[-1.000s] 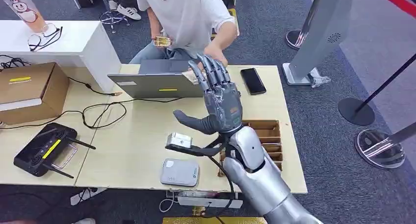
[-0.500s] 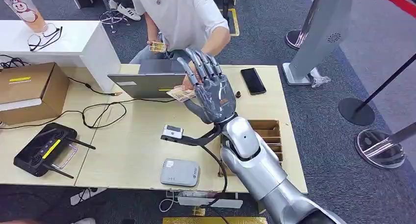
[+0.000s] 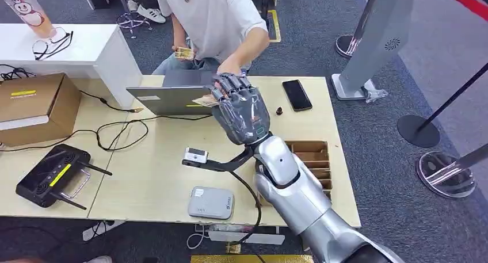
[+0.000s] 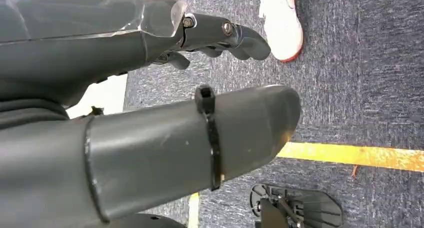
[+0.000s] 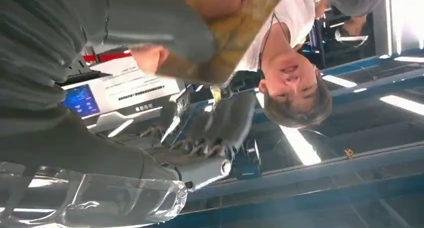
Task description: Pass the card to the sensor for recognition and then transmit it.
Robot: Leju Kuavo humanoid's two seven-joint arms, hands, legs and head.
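Above the far edge of the table (image 3: 144, 176), the robot's right hand (image 3: 239, 110) curls its fingers around a card (image 3: 205, 101) that a person's hand (image 3: 230, 67) also touches. The handover looks underway; whether the grip is firm I cannot tell. The left hand (image 4: 150, 138) hangs low, its fingers open. The grey reader (image 3: 211, 202) near the front edge awaits; scanning and passing on remain.

An office or demo-hall reception spot: a pale desk (image 3: 155, 159) on grey carpet (image 3: 397, 217) carries a laptop (image 3: 172, 99) at 12 o'clock, a phone (image 3: 297, 94) at 1 o'clock, a cardboard box (image 3: 34, 105) at 9 o'clock and trailing cables (image 3: 115, 130). At 3 o'clock stand barrier posts (image 3: 426, 125) and a grey kiosk (image 3: 374, 38). A person (image 3: 213, 15) sits across the desk at 12 o'clock.
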